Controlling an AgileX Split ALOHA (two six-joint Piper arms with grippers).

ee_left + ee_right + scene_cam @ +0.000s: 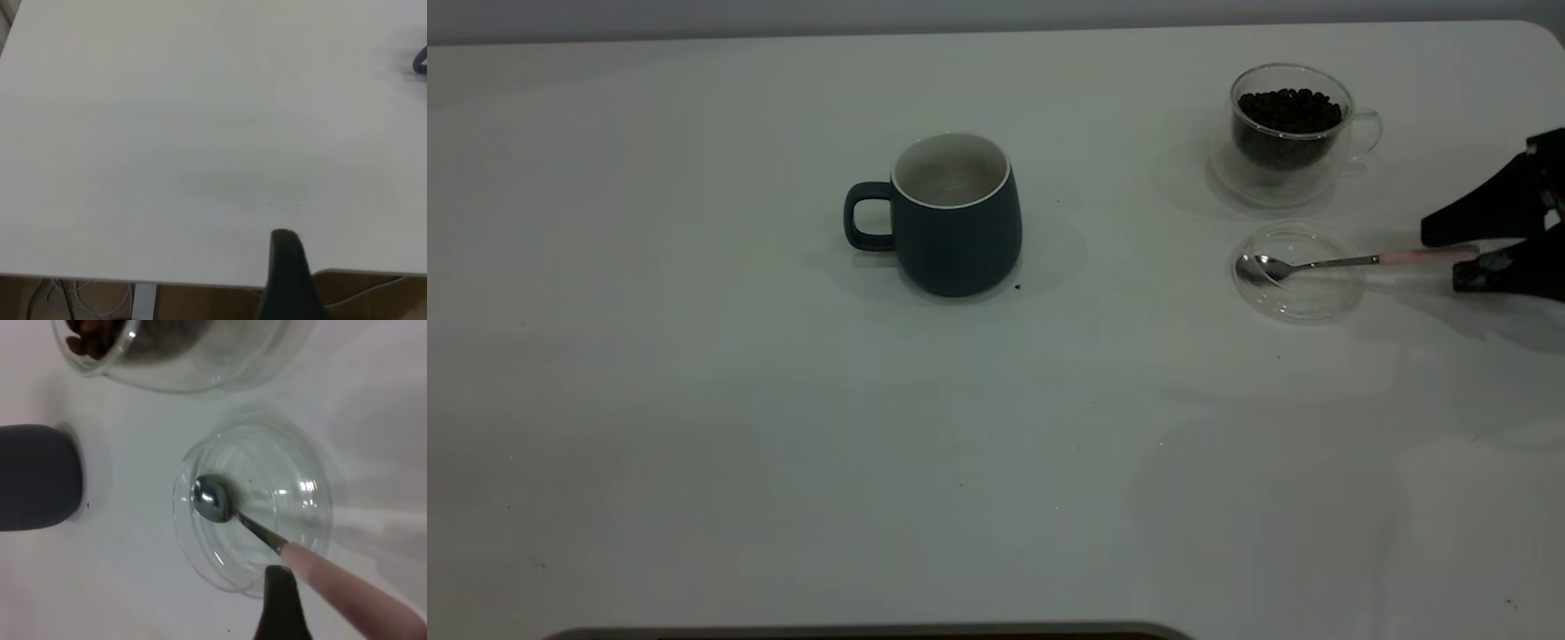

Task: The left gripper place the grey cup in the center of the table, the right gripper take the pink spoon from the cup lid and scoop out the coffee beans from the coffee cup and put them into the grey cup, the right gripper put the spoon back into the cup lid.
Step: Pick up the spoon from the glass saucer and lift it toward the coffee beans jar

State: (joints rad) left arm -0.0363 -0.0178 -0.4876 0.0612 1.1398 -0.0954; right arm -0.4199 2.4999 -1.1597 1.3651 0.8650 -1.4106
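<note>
grey cup (957, 222), pink spoon (1352, 261), no readable writing

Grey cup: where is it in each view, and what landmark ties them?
Exterior: grey cup upright at table centre, handle toward the left arm's side.
Left wrist: only a dark sliver at the frame edge.
Right wrist: its dark side beyond the cup lid.
Shared landmark: the cup itself, on the white table.

dark blue-grey cup (958, 233) with off-white inside, pale pink-handled spoon (1352, 261), near-black coffee beans (1289, 110), white table (783, 427)
</note>
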